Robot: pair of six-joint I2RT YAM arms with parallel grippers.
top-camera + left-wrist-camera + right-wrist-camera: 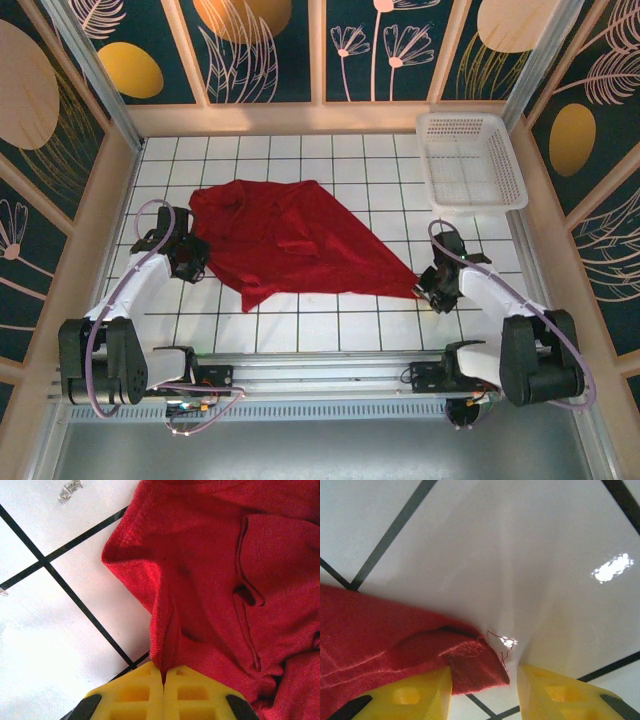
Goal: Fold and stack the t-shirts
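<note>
The t-shirt [290, 240] lies spread on the tiled table [380, 330], bunched and creased at its far-left end. Its long axis runs from far left to near right, where the cloth narrows to a single corner.

That corner lies between the jaws of the right gripper [484, 674]. They stand partly open. The cloth rests against one finger and a clear gap separates it from the other, so nothing is clamped there.

At the opposite end, the left gripper [164, 672] has its jaws closed flat together on a pinched fold of the shirt's left edge.

We judge that the coming move turns on this line between the two grippers. Each arm sits at its own end of the cloth, and the right jaws would have to close where they are to take the corner.

The white mesh basket [468, 160] stands at the far right, well apart from the shirt. We see no obstacle on the tiles beside either arm.
</note>
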